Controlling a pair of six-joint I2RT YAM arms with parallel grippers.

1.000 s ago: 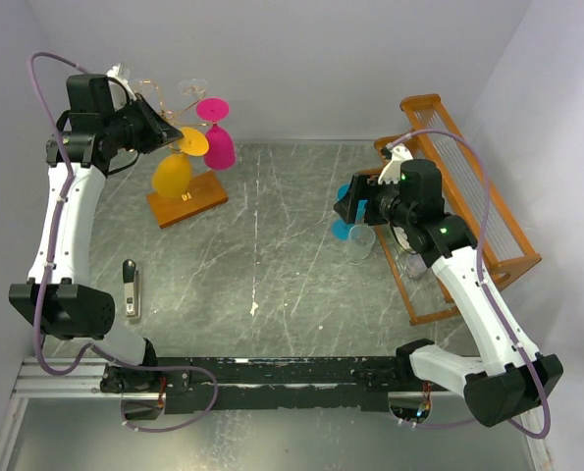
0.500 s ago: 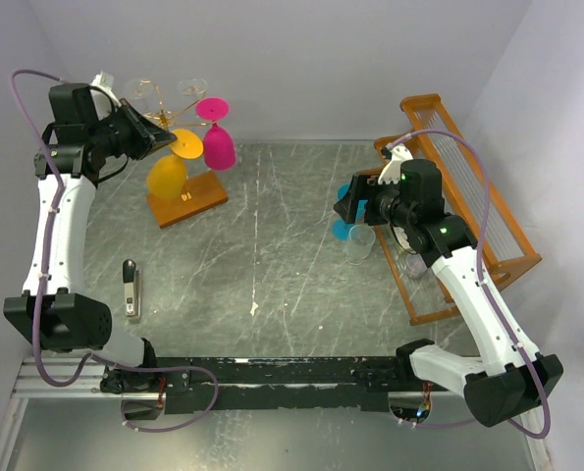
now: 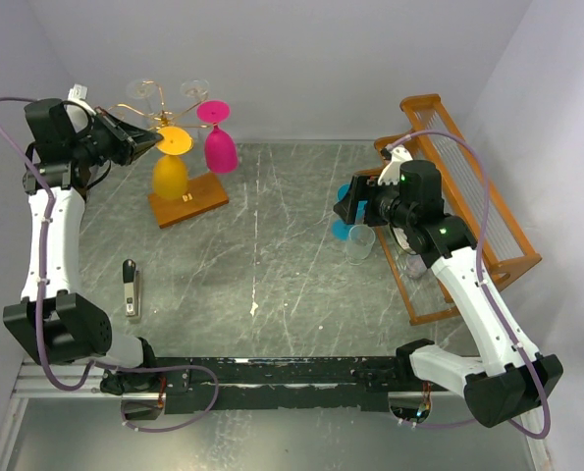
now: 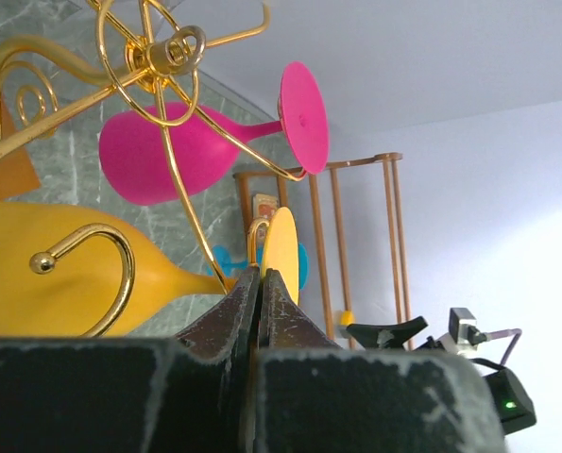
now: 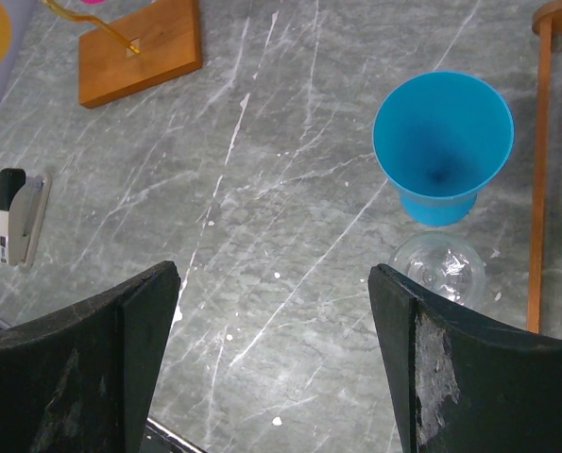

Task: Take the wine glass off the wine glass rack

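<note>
The gold wire wine glass rack (image 3: pixel 159 98) stands on its wooden base (image 3: pixel 188 199) at the back left. A yellow wine glass (image 3: pixel 170 175) and a pink wine glass (image 3: pixel 219 147) hang upside down from it. My left gripper (image 3: pixel 152 144) is raised beside the rack and shut on the edge of the yellow glass's foot (image 4: pixel 281 255). In the left wrist view my gripper (image 4: pixel 259 276) pinches the edge of the foot next to a gold hook, with the yellow bowl (image 4: pixel 63 274) and the pink glass (image 4: pixel 158 156) to the left. My right gripper (image 5: pixel 273 283) is open and empty above the table.
Two clear glasses (image 3: pixel 140 93) hang on the rack's far arms. A blue cup (image 5: pixel 443 142) and a clear glass (image 5: pixel 441 269) stand by the large orange wooden rack (image 3: pixel 468 196) at the right. A stapler (image 3: pixel 130 287) lies at the left.
My left arm has drawn back to the left, and the yellow glass's foot has shifted left with it along the rack arm. The right arm has not moved.
</note>
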